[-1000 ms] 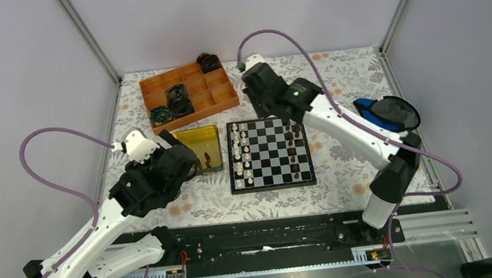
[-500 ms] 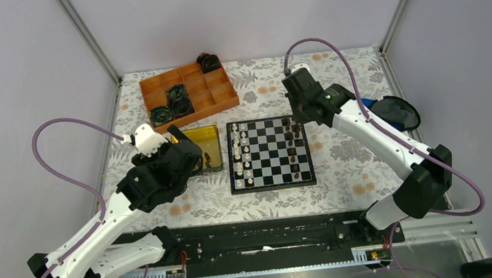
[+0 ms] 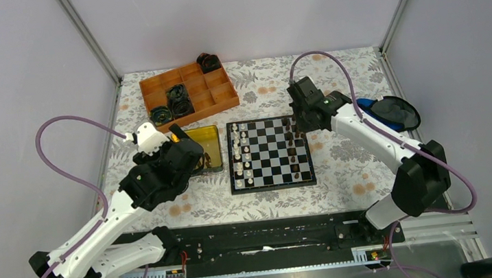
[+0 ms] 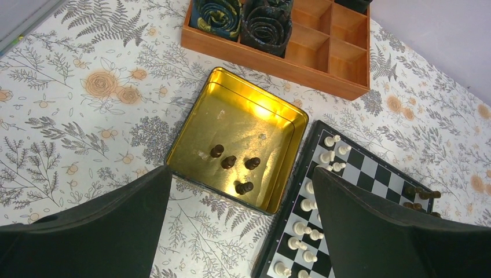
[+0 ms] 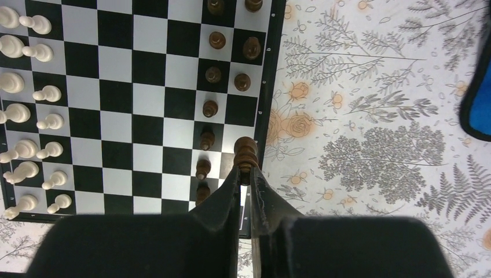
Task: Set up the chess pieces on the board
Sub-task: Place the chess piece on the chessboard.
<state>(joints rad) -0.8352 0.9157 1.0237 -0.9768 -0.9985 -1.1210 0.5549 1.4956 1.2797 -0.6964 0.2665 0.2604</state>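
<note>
Free central lane on the board (chess pieces flanking)

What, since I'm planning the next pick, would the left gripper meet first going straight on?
Probably the orange divided box or the area behind it; the open left gripper points that way, over the gold tin, though depth is unclear.
</note>
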